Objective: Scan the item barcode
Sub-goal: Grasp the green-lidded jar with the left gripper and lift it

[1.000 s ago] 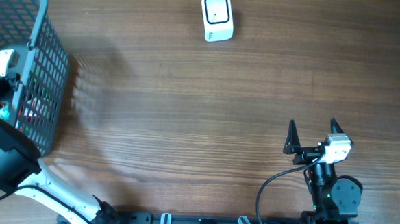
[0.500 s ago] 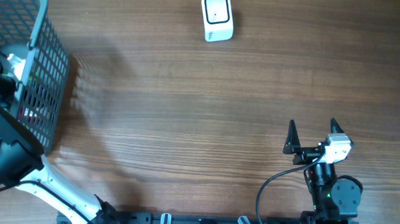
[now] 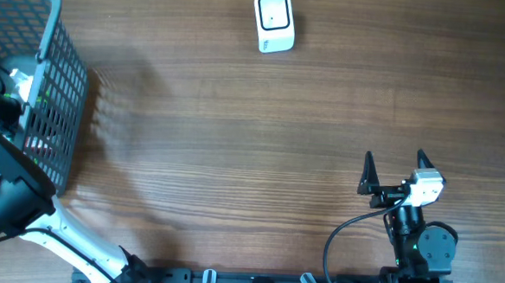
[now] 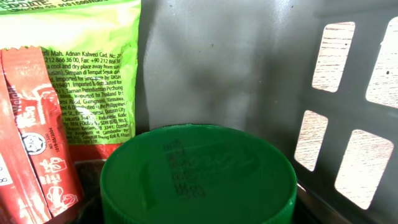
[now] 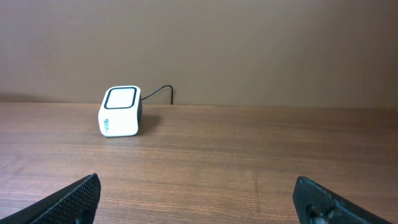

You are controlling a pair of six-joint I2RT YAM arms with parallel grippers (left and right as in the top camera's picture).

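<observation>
Green-lidded container could not be made out from overhead; it sat inside the grey mesh basket (image 3: pixel 61 79) at the far-left corner of the table (image 3: pixel 234 158), where only flecks of red and green showed through the mesh. The left gripper (image 3: pixel 8 103) reached down into that basket, and whether its claw stood apart or together could not be told. A white scanner (image 3: pixel 273 21) stood near the middle of the table's far edge, well apart from the basket. The right gripper (image 3: pixel 394 166) hovered near the near-right corner, its two fingers spread wide with nothing between them, pointing toward the far edge.

From the left wrist, the container's round green lid (image 4: pixel 198 174) faced the camera, so its axis pointed straight up at the lens; the body below was hidden. A green packet (image 4: pixel 74 68) and a red sachet (image 4: pixel 31 143) lay just beside it, on the basket's floor.

From the right wrist, the scanner showed its window facing upward, its cable trailing behind.
</observation>
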